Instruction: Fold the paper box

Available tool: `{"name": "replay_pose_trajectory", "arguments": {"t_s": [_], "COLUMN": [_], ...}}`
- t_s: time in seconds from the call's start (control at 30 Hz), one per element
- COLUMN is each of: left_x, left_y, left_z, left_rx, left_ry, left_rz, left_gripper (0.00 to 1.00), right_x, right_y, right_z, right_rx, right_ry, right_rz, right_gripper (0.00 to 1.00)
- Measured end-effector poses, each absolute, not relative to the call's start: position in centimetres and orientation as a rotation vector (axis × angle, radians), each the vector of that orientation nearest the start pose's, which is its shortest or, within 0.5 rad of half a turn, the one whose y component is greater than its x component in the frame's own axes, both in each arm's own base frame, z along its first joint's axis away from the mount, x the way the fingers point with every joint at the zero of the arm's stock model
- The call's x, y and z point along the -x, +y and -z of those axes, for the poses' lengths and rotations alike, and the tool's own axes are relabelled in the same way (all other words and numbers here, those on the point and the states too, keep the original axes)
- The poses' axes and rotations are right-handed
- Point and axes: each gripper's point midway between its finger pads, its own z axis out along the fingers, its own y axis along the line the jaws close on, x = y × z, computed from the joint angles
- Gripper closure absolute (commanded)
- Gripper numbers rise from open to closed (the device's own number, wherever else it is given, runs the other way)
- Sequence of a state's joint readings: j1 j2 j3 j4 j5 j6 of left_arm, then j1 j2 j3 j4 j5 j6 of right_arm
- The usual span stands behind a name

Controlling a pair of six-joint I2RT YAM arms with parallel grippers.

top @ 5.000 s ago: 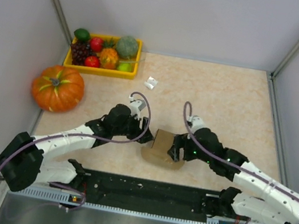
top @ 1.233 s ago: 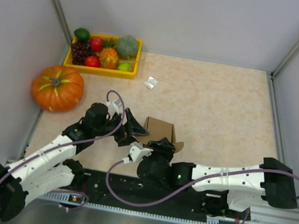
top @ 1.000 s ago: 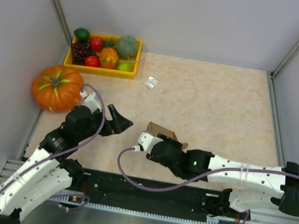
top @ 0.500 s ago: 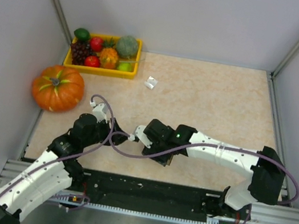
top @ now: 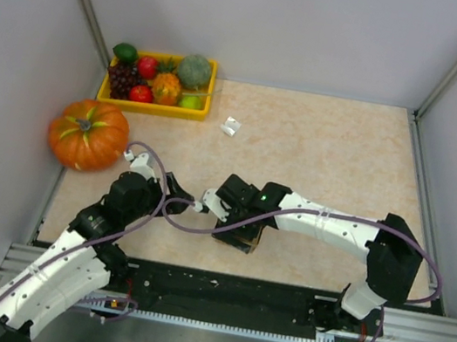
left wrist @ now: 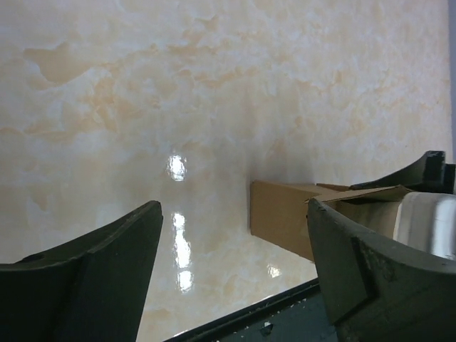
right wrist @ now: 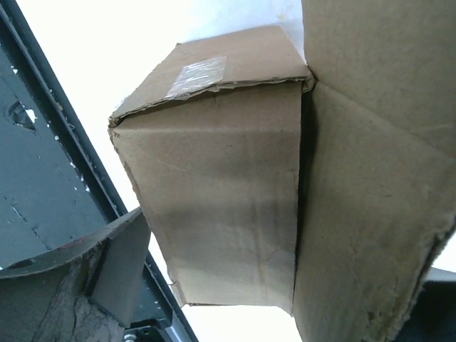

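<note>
The paper box (top: 245, 237) is a small brown kraft box near the table's front edge, mostly hidden under my right gripper (top: 225, 208). In the right wrist view the box (right wrist: 221, 192) fills the frame, with a taped top edge and a loose flap (right wrist: 377, 178) on the right. The right gripper (right wrist: 285, 274) straddles it with jaws wide, and a gap shows beside the lower-left finger (right wrist: 107, 274). My left gripper (top: 183, 198) is open and empty just left of the box. In the left wrist view (left wrist: 234, 214) the box (left wrist: 281, 214) lies beyond the right finger (left wrist: 363, 271).
An orange pumpkin (top: 89, 134) sits at the left wall. A yellow tray (top: 153, 107) of fruit stands at the back left. A tiny white object (top: 231, 126) lies near the tray. The black rail (top: 225, 290) runs along the front edge.
My right wrist has swung left and come down over the box, covering most of it. My left gripper drew back toward the pumpkin, and stayed back on the box's left side.
</note>
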State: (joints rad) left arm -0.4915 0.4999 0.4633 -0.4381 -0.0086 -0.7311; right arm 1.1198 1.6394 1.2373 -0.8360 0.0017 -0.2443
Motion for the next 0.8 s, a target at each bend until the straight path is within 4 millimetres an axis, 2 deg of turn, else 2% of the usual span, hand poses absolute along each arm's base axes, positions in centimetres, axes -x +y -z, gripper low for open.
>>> {"name": "replay_pose_trajectory", "arguments": {"t_s": [0.03,0.1,0.2,0.27,0.37,0.6,0.8], "left_x": [-20.2,-20.2,-20.7,-21.3,-22.2,-23.9,-23.6], "left_y": [-14.1,-14.6,-15.6,-16.3,-17.5,-21.0,-22.2], "left_z": [-14.4,-13.8,-14.0,-14.8,-15.7,-16.3,-17.0], "left_rx": [0.255,0.248,0.212,0.170,0.099,-0.109,-0.204], "left_ry": [2.145,2.181,2.179,2.147,2.103,2.028,1.930], "left_rz": [0.740,0.757,0.805,0.843,0.889,1.015,1.088], "left_gripper": [0.28,0.32,0.27,0.19,0.16,0.16,0.11], "right_x": [-15.3,-15.4,-15.2,-14.9,-14.7,-15.1,-15.3], "right_y": [29.4,29.4,29.2,28.9,28.5,28.5,29.0], "right_z": [-8.7,-8.7,-8.9,-9.0,-9.2,-11.0,-11.2], "right_rx": [1.784,1.774,1.758,1.747,1.723,1.622,1.606], "right_ry": [2.197,2.189,2.172,2.164,2.157,2.140,2.132], "right_rz": [-0.207,-0.216,-0.242,-0.269,-0.308,-0.421,-0.463], "right_gripper": [0.20,0.15,0.13,0.10,0.08,0.07,0.07]}}
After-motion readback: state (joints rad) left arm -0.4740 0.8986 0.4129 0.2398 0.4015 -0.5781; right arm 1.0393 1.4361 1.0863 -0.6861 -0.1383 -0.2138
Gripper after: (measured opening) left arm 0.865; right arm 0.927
